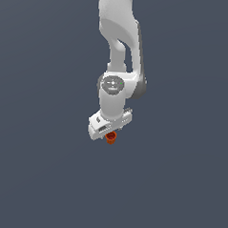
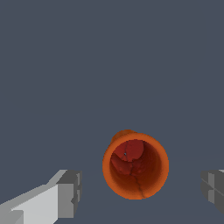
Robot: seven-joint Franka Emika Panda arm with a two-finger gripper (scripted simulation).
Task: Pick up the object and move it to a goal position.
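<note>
Between my two grey finger pads (image 2: 70, 194), with a gap on either side, the tiny orange-red cup-like piece with a wide rim and a narrower base (image 2: 135, 166) is sitting mouth-up toward my wrist camera. I am looking straight down into it: the rim is showing as a bright orange ring, the inner wall is darkening toward a deep red floor, and thin cracked lines are running across that floor and up the wall. A sliver of the narrower base is peeking out past the rim on one side. My white gripper (image 1: 110, 133) is standing open around the piece, neither pad touching it. In the exterior view the piece (image 1: 110, 137) is showing just below my gripper's underside, much smaller than the gripper body. The flat dark blue-grey bench surface (image 1: 35, 178) is filling both views, and none of its edges or corners are showing, so I cannot place the piece against them.
</note>
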